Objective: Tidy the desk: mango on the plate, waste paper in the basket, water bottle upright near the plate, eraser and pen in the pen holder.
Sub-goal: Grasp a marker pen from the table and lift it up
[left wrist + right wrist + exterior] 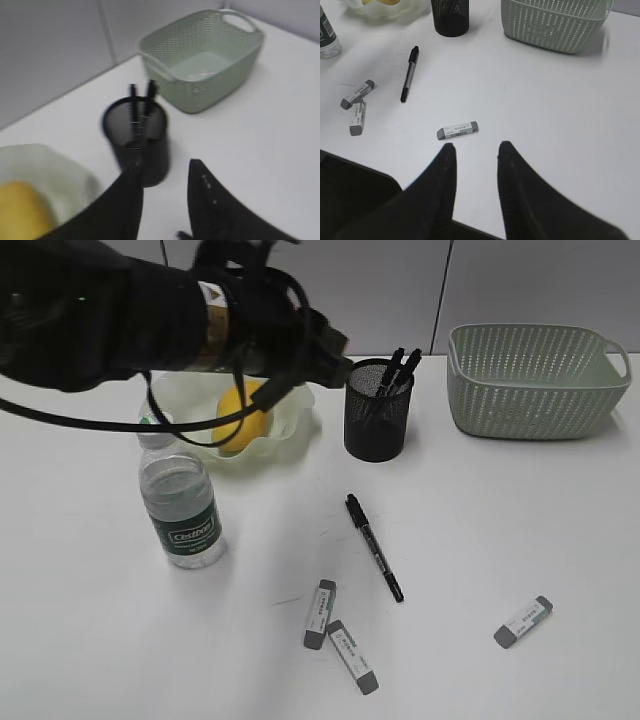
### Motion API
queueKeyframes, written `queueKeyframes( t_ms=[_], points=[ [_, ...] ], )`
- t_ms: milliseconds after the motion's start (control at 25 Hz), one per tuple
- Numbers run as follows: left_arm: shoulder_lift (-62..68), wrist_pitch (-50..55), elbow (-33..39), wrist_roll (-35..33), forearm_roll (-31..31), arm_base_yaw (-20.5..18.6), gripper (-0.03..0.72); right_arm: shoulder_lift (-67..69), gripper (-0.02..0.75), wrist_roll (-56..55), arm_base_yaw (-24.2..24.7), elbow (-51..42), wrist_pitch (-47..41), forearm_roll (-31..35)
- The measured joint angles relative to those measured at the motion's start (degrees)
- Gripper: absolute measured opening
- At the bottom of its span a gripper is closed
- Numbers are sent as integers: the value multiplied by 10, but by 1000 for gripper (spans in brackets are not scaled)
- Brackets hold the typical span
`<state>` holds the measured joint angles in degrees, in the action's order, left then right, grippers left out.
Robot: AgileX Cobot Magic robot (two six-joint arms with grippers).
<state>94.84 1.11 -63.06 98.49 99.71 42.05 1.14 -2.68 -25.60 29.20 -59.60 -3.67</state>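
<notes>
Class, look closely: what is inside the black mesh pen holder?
Two black pens stick out of the black metal-mesh cylindrical pen holder. Its bottom is too dark to see.

I see a plain white surface (500,520) carrying everything. At the back left sits a translucent pale-green plate with a ruffled rim (290,425), and just in front of it a clear plastic water bottle with a dark green label (182,510) stands upright. A black mesh pen holder (377,425) stands beside the plate, with a pale grey-green woven-pattern basket (535,380) at the back right. A black pen (373,546) lies loose mid-surface. Two grey-ended erasers (320,613) (352,655) touch near the front; a third eraser (523,621) lies well apart to the right.
</notes>
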Motion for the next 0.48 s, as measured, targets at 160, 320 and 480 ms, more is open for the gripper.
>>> queueKeyframes(
  t_ms=[160, 320, 480],
  points=[
    [-62, 110, 46, -108, -26, 0, 230, 0, 240, 0, 0, 0, 0, 0],
    [-121, 291, 54, -433, -294, 2, 230, 0, 238, 0, 0, 0, 0, 0],
    [-226, 381, 72, -665, -592, -7, 230, 0, 237, 0, 0, 0, 0, 0]
  ],
)
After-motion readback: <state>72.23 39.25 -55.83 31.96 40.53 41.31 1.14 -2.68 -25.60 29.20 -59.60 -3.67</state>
